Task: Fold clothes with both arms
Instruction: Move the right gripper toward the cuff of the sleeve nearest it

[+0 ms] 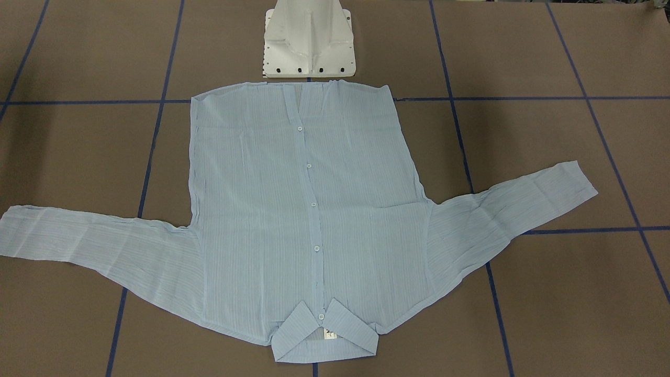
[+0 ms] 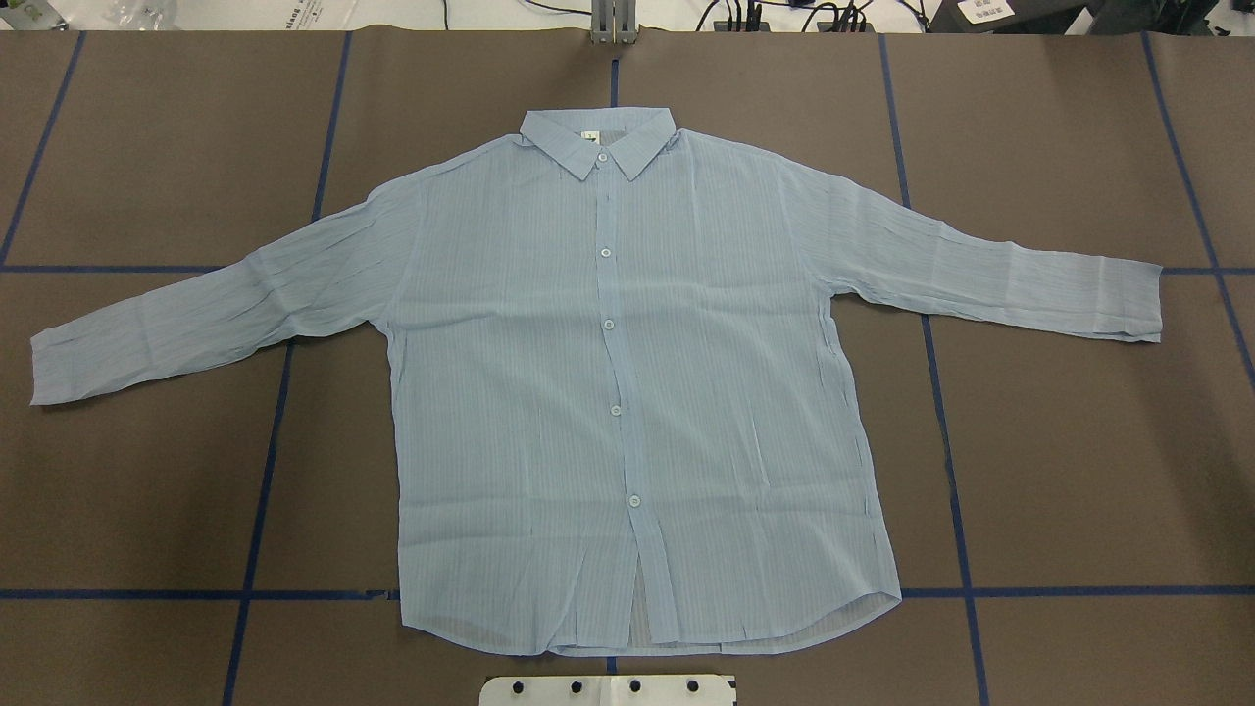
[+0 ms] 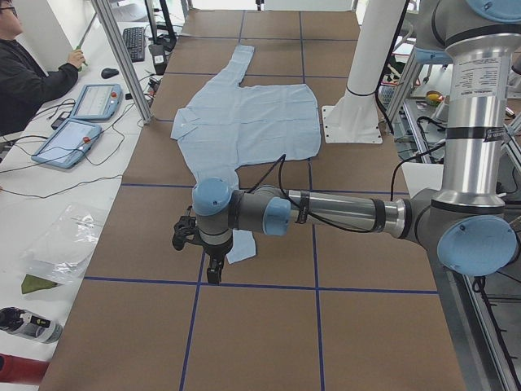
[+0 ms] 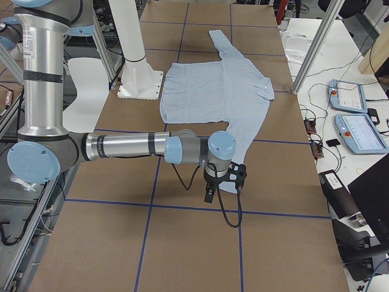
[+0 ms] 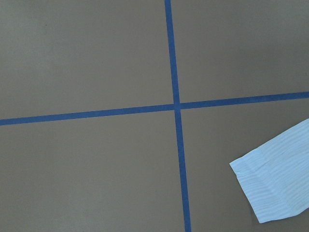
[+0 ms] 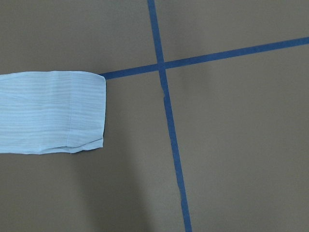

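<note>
The light-blue striped shirt (image 2: 627, 392) lies flat and buttoned on the brown table, front up, both sleeves spread out to the sides. Its collar (image 1: 325, 335) points away from the robot base. My left arm (image 3: 326, 213) reaches low over the table, and its gripper (image 3: 212, 270) hangs in the air beyond one sleeve cuff (image 5: 275, 183). My right arm (image 4: 127, 146) does the same at the other end, its gripper (image 4: 209, 193) beyond the other cuff (image 6: 53, 111). Neither gripper shows its fingers clearly, so I cannot tell whether they are open or shut.
The white pedestal base (image 1: 309, 42) stands at the shirt's hem. Blue tape lines (image 2: 265, 471) cross the brown table. A person (image 3: 24, 73) sits at a side bench with tablet pendants (image 3: 69, 138).
</note>
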{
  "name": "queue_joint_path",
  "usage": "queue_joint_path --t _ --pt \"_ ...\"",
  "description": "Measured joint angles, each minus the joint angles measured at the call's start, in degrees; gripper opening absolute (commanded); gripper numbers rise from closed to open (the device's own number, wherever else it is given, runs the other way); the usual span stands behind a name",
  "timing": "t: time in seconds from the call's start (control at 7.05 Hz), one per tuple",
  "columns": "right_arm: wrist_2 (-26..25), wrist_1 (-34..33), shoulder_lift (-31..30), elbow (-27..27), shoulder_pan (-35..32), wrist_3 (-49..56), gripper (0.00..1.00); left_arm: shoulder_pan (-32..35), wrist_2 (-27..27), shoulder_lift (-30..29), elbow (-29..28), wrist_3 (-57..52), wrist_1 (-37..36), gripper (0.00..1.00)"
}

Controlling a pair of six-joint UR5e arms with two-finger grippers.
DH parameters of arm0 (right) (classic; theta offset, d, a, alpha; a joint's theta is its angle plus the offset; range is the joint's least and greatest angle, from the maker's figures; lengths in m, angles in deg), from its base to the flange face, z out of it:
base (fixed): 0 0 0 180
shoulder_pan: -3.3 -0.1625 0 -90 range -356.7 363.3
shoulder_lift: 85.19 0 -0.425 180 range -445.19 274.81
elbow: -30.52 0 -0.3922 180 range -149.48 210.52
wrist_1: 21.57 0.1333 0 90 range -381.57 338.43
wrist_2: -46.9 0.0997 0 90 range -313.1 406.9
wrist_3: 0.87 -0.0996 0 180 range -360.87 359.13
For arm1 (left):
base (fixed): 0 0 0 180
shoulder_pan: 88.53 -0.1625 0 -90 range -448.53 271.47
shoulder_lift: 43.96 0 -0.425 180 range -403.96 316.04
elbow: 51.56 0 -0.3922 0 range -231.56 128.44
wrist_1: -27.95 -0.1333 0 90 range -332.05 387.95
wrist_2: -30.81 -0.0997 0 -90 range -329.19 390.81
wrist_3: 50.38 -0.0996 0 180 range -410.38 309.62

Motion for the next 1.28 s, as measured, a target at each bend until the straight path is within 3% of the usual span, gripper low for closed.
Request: queue_joint_path --t 0.57,0.99,1.28 --pt "0.2 0.0 0.2 -0.4 0.0 -0.2 1.00 0.0 0.1 -0.2 0.6 0.0 0.0 1.00" --pt "0.7 0.9 3.9 1.5 2.8 -0.3 1.00 -0.1 0.8 -2.9 1.1 0.0 0.0 1.00" --pt "0.7 9.7 4.5 4.5 7.9 -2.9 1.00 -0.4 2.8 -3.7 0.8 -0.1 3.5 1.00"
